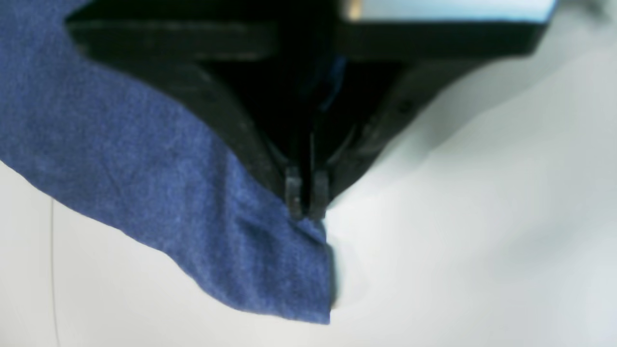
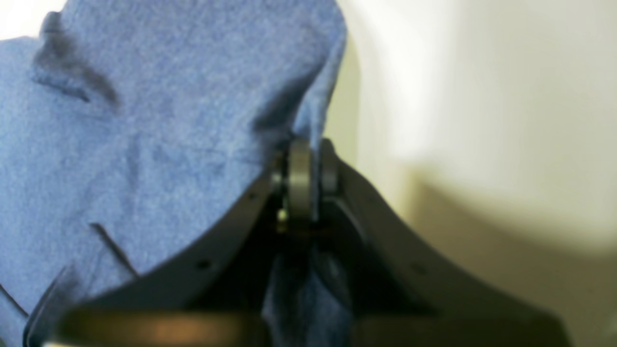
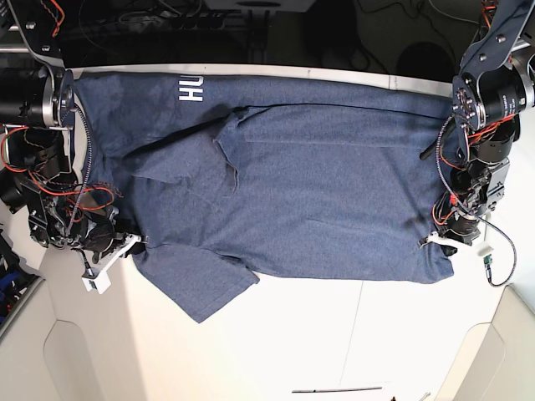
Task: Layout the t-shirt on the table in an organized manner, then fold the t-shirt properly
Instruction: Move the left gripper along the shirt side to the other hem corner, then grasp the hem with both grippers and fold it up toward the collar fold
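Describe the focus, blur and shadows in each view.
Left wrist: gripper body blurred up close, t-shirt weave fairly sharp, table smeared. Right wrist: soft throughout, broad shadow at right. Base: sharp and evenly lit, dark behind the table.

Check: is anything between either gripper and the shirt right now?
Nothing visible. The left gripper is shut on the shirt's edge, the right gripper on another edge. The table beside the shirt is bare.
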You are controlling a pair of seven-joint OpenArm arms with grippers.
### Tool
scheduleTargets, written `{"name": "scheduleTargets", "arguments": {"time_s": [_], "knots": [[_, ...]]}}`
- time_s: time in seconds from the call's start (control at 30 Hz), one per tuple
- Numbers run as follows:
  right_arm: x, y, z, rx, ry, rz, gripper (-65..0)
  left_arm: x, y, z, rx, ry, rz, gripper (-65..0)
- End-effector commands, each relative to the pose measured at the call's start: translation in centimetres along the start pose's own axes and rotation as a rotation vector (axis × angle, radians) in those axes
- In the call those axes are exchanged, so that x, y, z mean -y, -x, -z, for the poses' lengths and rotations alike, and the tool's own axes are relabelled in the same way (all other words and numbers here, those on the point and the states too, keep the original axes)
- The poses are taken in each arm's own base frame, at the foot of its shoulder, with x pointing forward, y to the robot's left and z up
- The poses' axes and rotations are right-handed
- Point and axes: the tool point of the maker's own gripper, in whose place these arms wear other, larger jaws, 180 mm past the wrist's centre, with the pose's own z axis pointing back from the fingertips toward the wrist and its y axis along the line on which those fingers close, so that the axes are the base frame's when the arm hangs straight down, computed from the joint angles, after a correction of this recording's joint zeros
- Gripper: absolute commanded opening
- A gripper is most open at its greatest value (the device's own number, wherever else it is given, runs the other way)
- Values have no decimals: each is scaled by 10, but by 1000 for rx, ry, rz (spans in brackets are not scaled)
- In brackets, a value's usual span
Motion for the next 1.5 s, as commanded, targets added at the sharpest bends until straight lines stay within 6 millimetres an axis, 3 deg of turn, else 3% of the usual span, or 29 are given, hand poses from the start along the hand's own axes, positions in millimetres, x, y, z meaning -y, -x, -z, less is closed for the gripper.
{"name": "scheduleTargets", "arguments": {"time_s": [0.0, 0.1, 0.33, 0.53, 0.63, 0.87, 1.07, 1.23, 1.47], "knots": [[-2, -28, -7, 68, -11, -3, -650, -2, -14, 2, 23, -6, 12, -650], [-5, -31, -8, 86, -29, 21, -650, -3, -27, 0, 81, 18, -24, -650], [-2, -48, -19, 108, -17, -21, -650, 26, -50, -8, 151, 238, -99, -650], [-16, -75, -40, 117, -36, -93, -650, 21, -65, -20, 209, 314, -183, -650], [-31, -81, -46, 125, -88, -87, -650, 3, -61, -25, 233, 275, -250, -650], [-52, -55, -56, 144, -111, -170, -650, -35, -38, -43, 261, 198, -332, -650], [-62, -27, -65, 146, -96, -247, -650, -41, -46, -63, 286, 216, -216, -650], [-54, -17, -78, 159, -56, -278, -650, -39, -62, -86, 329, 249, -158, -650], [-23, -15, -103, 193, 13, -245, -650, -36, -68, -110, 361, 276, -99, -650]]}}
